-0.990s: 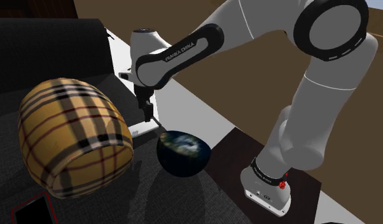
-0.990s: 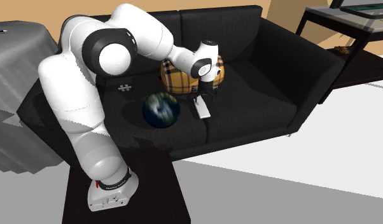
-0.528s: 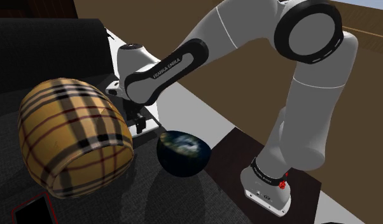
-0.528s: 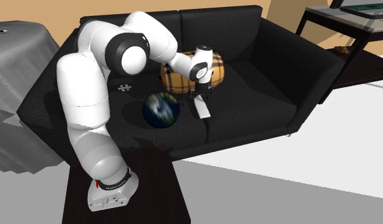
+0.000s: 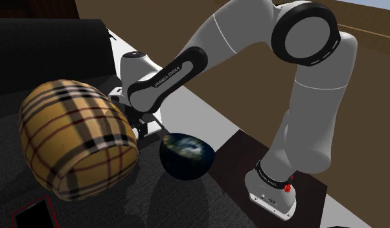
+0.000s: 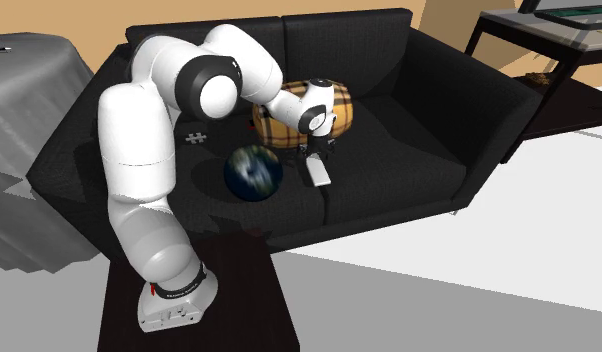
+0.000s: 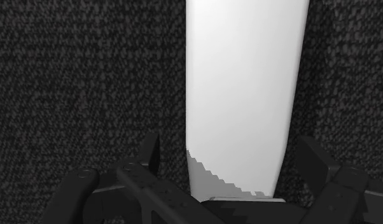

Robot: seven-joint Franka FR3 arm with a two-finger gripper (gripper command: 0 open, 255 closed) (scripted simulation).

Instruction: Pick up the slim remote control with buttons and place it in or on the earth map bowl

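The slim remote (image 6: 320, 172) is drawn plain white and lies flat on the black sofa seat (image 6: 389, 165), next to the plaid cushion. My gripper (image 6: 317, 152) hangs straight over its near end, pointing down. Seen from the wrist, the remote (image 7: 244, 83) runs lengthwise between the two black fingers (image 7: 149, 153), which stand apart on either side of it without clasping it. The earth map bowl (image 6: 253, 172), a dark globe-patterned bowl, sits on the seat a short way from the remote, toward the stand. From the shoulder, the bowl (image 5: 186, 154) lies just below the gripper (image 5: 143, 124).
A round plaid cushion (image 5: 77, 146) lies close beside the hand. A flat dark device with a red edge (image 5: 32, 214) lies on the seat near the cushion. A small white puzzle-shaped piece (image 6: 196, 138) rests by the backrest. A dark side table (image 6: 549, 40) stands beyond the sofa's arm.
The arm has folded in and brought the hand lower, down over the remote's end beside the cushion. The fingers have stayed apart. Bowl and remote have not moved.
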